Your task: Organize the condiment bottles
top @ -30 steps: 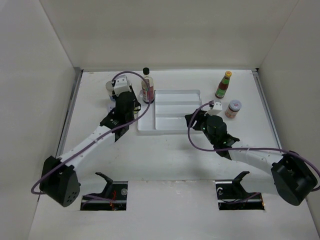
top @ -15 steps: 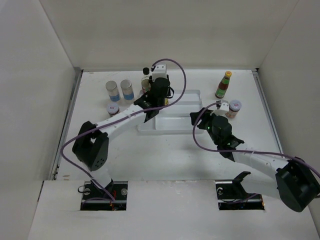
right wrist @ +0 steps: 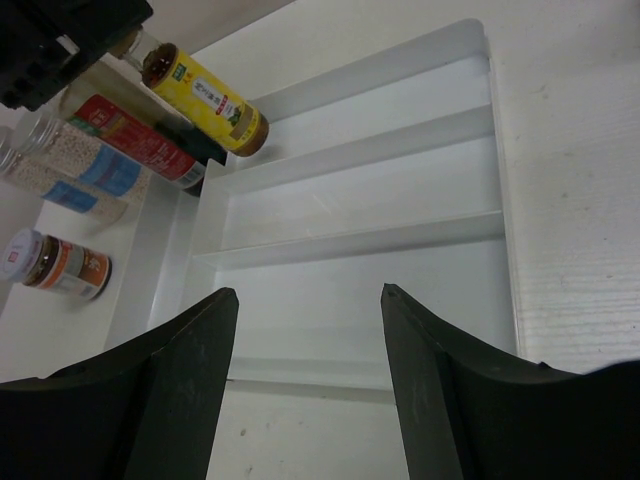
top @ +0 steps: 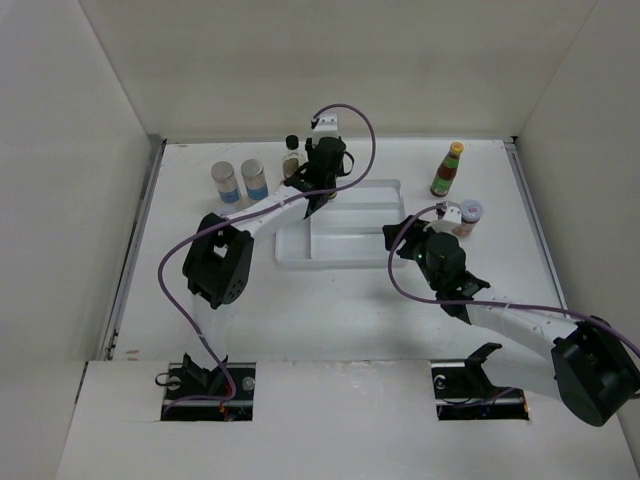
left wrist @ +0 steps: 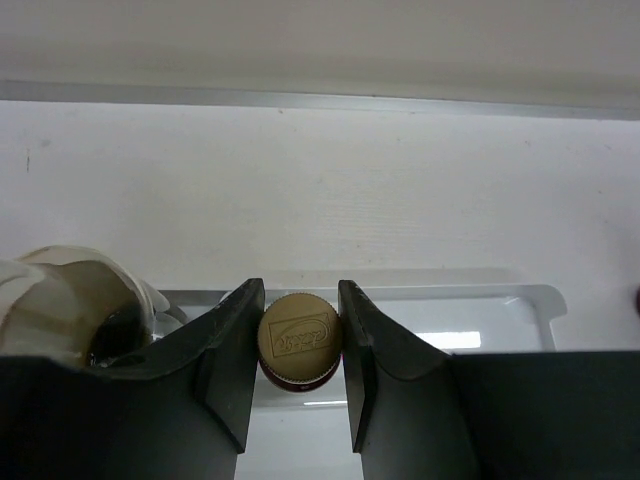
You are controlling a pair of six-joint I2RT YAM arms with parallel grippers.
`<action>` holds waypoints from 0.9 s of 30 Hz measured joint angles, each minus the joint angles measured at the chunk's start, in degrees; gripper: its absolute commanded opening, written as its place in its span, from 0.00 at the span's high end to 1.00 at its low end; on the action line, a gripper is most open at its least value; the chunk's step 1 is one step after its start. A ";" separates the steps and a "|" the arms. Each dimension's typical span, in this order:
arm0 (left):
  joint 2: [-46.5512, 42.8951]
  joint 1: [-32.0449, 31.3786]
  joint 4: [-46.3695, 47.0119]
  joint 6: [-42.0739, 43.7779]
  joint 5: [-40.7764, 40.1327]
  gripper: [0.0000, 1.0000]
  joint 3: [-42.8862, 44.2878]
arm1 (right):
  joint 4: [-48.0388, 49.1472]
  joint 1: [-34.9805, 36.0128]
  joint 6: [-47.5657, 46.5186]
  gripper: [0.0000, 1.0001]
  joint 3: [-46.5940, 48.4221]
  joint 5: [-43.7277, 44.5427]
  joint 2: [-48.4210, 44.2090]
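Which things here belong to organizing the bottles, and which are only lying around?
For the job: yellow bottle in the left end effector, red-labelled bottle, two shakers, red sauce bottle, orange-labelled jar, pink-lidded jar, white tray.
Only around: purple cables.

yellow bottle [left wrist: 297,340]: body hidden under cap | tall bottle [top: 291,162]: partly behind left arm [top: 268,207] | shaker labels [top: 228,190]: unreadable

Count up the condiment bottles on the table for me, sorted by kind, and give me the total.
blue-label shakers: 2
small red-label jars: 2
tall black-capped bottle: 1
yellow bottle: 1
red sauce bottle: 1
Total: 7
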 measured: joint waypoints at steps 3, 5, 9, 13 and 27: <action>1.77 0.63 -0.13 0.02 0.74 0.80 0.07 | -0.02 0.02 0.11 0.33 0.00 0.00 0.00; 2.71 0.85 -0.42 0.00 1.11 0.78 0.07 | -0.02 0.00 0.20 0.33 0.00 0.00 0.00; 3.21 0.81 -0.02 -0.02 1.33 0.61 -0.57 | -0.02 0.00 0.37 0.25 0.00 0.00 0.00; 3.21 0.44 1.31 -0.02 1.31 0.33 -0.85 | -0.02 0.00 0.42 0.16 0.00 0.00 0.00; -16.87 -7.45 9.49 0.13 -0.48 0.23 -13.11 | -8.39 -6.82 0.20 0.58 3.76 2.32 -8.59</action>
